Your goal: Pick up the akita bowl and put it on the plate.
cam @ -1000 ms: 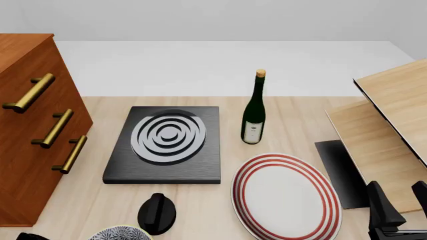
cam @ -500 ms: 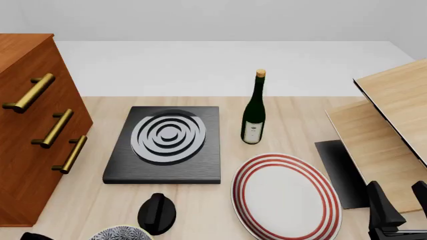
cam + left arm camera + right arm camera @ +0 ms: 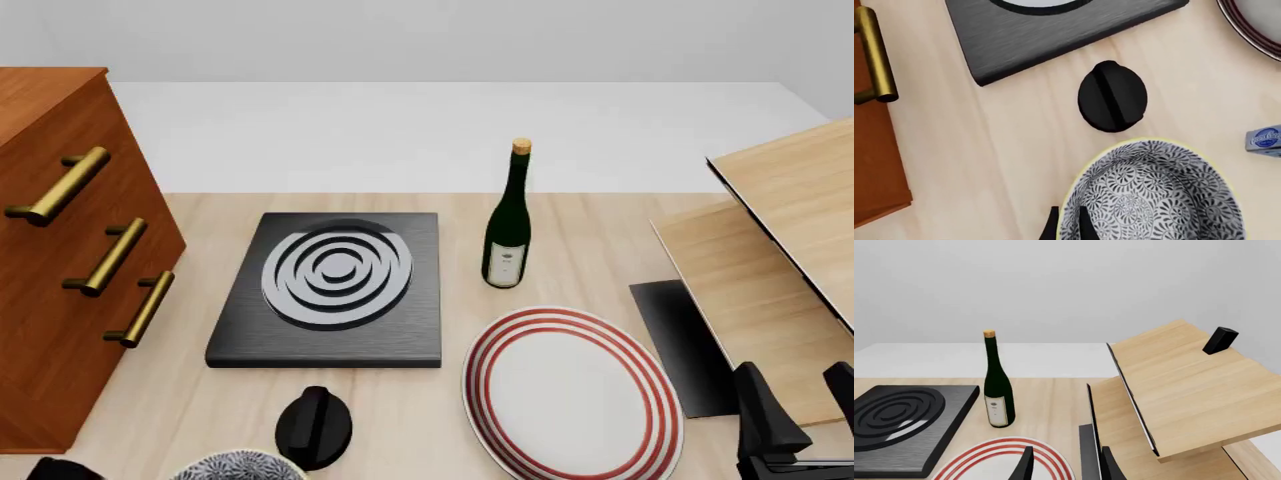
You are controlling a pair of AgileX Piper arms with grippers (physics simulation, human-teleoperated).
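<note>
Bowl (image 3: 1151, 195) sits on the table (image 3: 1001, 150) just beside a black knob (image 3: 1112, 96), apart from the plate (image 3: 571, 392). Left gripper (image 3: 1066, 226) straddles its rim, fingers closed. Right gripper (image 3: 1066, 466) is open, holding nothing.

The front view's bottom edge cuts off most of the akita bowl (image 3: 240, 466) and part of the plate (image 3: 574, 392).

You see a wooden drawer cabinet (image 3: 60, 270) at far left, a black slab (image 3: 331, 290) beside it, a wine bottle (image 3: 509, 225) right of that, and a black knob (image 3: 314, 428) nearer you.
</note>
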